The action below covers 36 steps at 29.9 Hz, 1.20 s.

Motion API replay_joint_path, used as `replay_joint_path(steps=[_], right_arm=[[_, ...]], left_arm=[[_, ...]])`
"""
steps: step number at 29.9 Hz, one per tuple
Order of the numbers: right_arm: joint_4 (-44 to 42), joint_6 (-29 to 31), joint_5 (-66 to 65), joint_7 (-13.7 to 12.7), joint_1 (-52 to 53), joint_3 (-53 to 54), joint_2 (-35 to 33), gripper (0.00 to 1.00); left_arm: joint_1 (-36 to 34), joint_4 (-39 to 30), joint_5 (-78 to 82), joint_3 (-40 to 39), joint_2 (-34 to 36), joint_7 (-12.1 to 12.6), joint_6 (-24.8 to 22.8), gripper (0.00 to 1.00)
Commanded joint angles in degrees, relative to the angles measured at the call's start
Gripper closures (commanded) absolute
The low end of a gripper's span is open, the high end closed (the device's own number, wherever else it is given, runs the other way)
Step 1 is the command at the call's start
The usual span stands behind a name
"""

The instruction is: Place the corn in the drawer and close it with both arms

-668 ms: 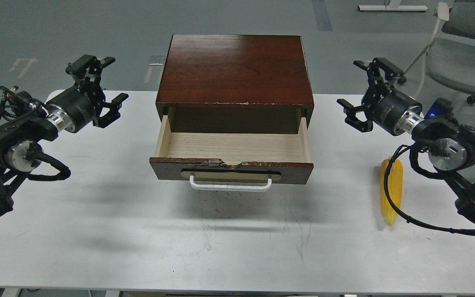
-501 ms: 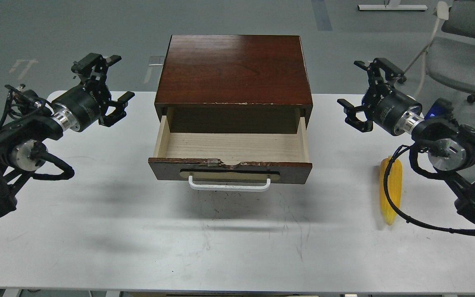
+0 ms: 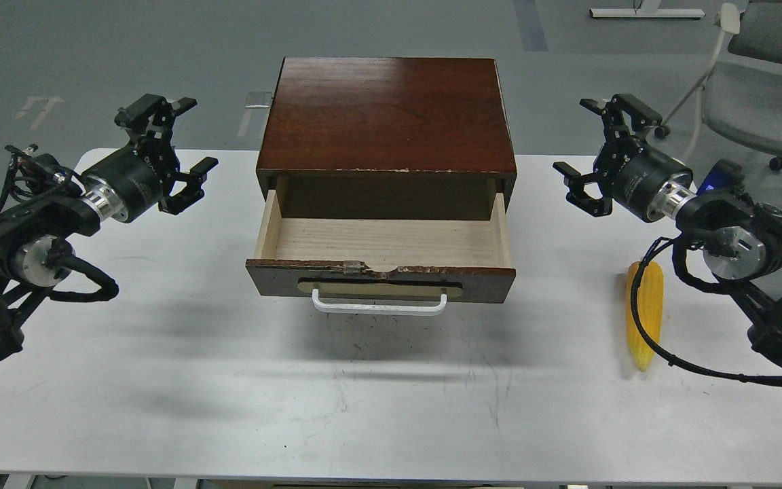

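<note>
**Light and picture quality, head view**

Even, bright overhead light; frame sharp throughout, no motion blur. Pale glare across the cabinet top (image 3: 387, 112), strongest toward 12 o'clock. Soft, diffuse shadows lie on the white worktop (image 3: 391, 407): a broad one at 6 o'clock of the drawer (image 3: 381, 280), fainter patches toward 9 o'clock under the left arm (image 3: 31, 231). Slight curving of lines at the frame edges.

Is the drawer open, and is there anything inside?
Open and empty. The drawer is pulled out, showing only bare pale wood; the corn lies outside on the table.
</note>
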Motion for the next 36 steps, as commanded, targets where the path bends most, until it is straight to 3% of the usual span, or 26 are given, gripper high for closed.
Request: replay_joint_path(steps=[1, 20, 24, 33, 36], right_arm=[[0.3, 0.1, 0.1, 0.3, -0.1, 0.3, -0.1, 0.00], [0.3, 0.0, 0.2, 0.5, 0.4, 1.3, 0.8, 0.00], [0.3, 0.0, 0.2, 0.4, 0.4, 0.7, 0.9, 0.00], [1.9, -4.2, -0.4, -2.7, 4.7, -2.4, 2.6, 0.00], [1.8, -4.7, -0.4, -2.7, 5.2, -2.8, 3.3, 0.00]], left_arm=[[0.0, 0.0, 0.0, 0.0, 0.4, 0.0, -0.6, 0.02], [0.1, -1.2, -0.1, -0.1, 2.1, 0.0, -0.3, 0.02], [0.2, -6.4, -0.3, -0.2, 5.6, 0.0, 1.0, 0.02], [0.3, -7.5, -0.4, -0.1, 5.6, 0.6, 4.0, 0.02], [0.3, -7.1, -0.6, -0.2, 5.0, 0.7, 4.7, 0.02]])
